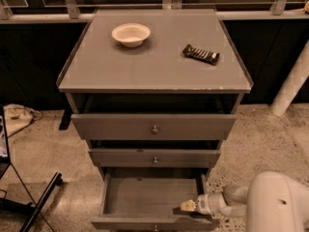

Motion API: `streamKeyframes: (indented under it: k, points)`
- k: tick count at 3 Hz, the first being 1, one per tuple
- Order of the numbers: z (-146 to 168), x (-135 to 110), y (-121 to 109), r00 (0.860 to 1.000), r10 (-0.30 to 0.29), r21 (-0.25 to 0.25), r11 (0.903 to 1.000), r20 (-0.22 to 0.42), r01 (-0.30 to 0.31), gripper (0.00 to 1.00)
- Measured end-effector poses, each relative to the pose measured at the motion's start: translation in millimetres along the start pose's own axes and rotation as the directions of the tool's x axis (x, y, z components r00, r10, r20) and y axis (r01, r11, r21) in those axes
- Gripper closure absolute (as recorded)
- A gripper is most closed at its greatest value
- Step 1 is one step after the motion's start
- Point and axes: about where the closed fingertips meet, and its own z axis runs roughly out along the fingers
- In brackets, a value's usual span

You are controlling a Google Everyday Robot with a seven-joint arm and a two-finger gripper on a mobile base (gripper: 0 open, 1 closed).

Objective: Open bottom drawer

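Observation:
The bottom drawer (145,197) of the grey cabinet (154,76) stands pulled far out, its plain grey interior showing and its front (154,224) at the lower edge of the view. My gripper (189,206) reaches in from the lower right, over the drawer's front right corner just behind the front panel. The white arm (270,202) fills the lower right corner. The middle drawer (154,157) and the top drawer (154,126) stick out a little, each with a small round knob.
A white bowl (131,34) and a dark snack bar (201,54) lie on the cabinet top. A black stand leg (38,202) crosses the floor at lower left. A white pillar (292,83) rises at the right. A railing runs behind.

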Motion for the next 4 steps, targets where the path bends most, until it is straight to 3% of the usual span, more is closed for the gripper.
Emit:
streamKeyframes:
  k: [1,2,3,4]
  points:
    - [-34.2,-4.4,24.6,0.997,-0.049,-0.016,0.9986,0.051,0.05,1.0]
    - [-67.7,-0.8,49.5,0.981,-0.113,0.022,0.9936,0.156,0.111,1.0]
    - [-74.4,2.3,41.1,0.974,-0.109,0.068,0.9929,0.197,0.097,0.83]
    - [-72.6,1.6,42.0,0.975,-0.11,0.064,0.993,0.191,0.099,0.6]
